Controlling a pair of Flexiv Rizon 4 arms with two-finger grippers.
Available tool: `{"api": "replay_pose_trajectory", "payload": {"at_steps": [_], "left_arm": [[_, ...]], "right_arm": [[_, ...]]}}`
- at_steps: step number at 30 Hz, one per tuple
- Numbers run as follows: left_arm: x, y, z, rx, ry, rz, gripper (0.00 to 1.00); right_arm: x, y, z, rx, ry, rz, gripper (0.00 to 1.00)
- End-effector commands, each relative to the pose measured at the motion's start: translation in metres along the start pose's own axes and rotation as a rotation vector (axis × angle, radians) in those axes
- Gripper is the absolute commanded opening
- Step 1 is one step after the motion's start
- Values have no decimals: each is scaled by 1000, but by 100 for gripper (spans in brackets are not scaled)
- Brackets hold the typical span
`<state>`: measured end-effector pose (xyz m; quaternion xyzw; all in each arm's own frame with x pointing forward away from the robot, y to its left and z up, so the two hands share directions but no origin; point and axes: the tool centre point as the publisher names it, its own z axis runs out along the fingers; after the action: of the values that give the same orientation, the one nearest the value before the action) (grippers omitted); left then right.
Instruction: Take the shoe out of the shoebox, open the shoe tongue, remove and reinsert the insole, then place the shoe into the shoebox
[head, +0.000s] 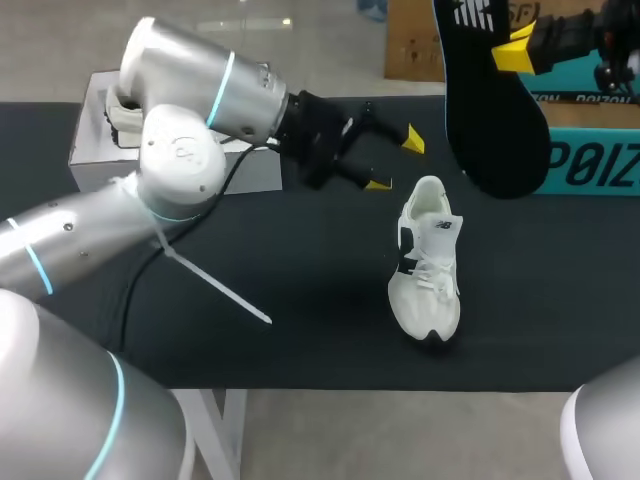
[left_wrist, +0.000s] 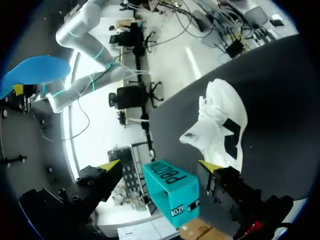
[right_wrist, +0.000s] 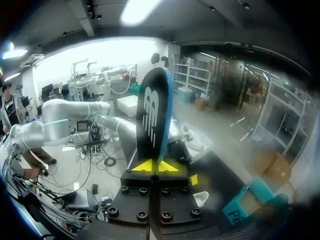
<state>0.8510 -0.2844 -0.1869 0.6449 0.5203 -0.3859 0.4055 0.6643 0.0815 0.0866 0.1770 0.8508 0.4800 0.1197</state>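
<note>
A white shoe (head: 428, 262) with dark side marks lies upright on the black table (head: 300, 320), toe toward the front edge. My left gripper (head: 396, 162) hovers open just behind and left of its heel; in the left wrist view the shoe (left_wrist: 220, 127) lies ahead of the open gripper (left_wrist: 160, 165). My right gripper (head: 515, 50) is raised at the back right, shut on a black insole (head: 495, 115) that hangs down from it. In the right wrist view the insole (right_wrist: 154, 115) stands up from the shut gripper (right_wrist: 155, 166).
The teal shoebox (head: 590, 160) stands at the back right, behind the hanging insole. A grey-white box (head: 95, 140) sits at the back left, partly behind my left arm. A white strip (head: 215, 285) sticks out from my left arm.
</note>
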Motion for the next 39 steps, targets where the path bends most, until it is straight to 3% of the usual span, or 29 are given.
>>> {"api": "replay_pose_trajectory", "payload": {"at_steps": [1, 11, 13, 22, 24, 39], "left_arm": [[-3, 9, 6, 82, -518, 43, 100], [-24, 20, 9, 124, -450, -84, 100], [-28, 20, 8, 111, -403, -78, 100], [-38, 23, -4, 96, -394, -56, 100], [-40, 24, -4, 76, -309, -80, 100], [-40, 24, -4, 76, -309, -80, 100]], "right_arm": [[-2, 2, 2, 5, 1, 2, 0], [-2, 2, 2, 5, 1, 2, 0], [-2, 2, 2, 5, 1, 2, 0], [-2, 2, 2, 5, 1, 2, 0], [-2, 2, 2, 5, 1, 2, 0], [-2, 2, 2, 5, 1, 2, 0]]}}
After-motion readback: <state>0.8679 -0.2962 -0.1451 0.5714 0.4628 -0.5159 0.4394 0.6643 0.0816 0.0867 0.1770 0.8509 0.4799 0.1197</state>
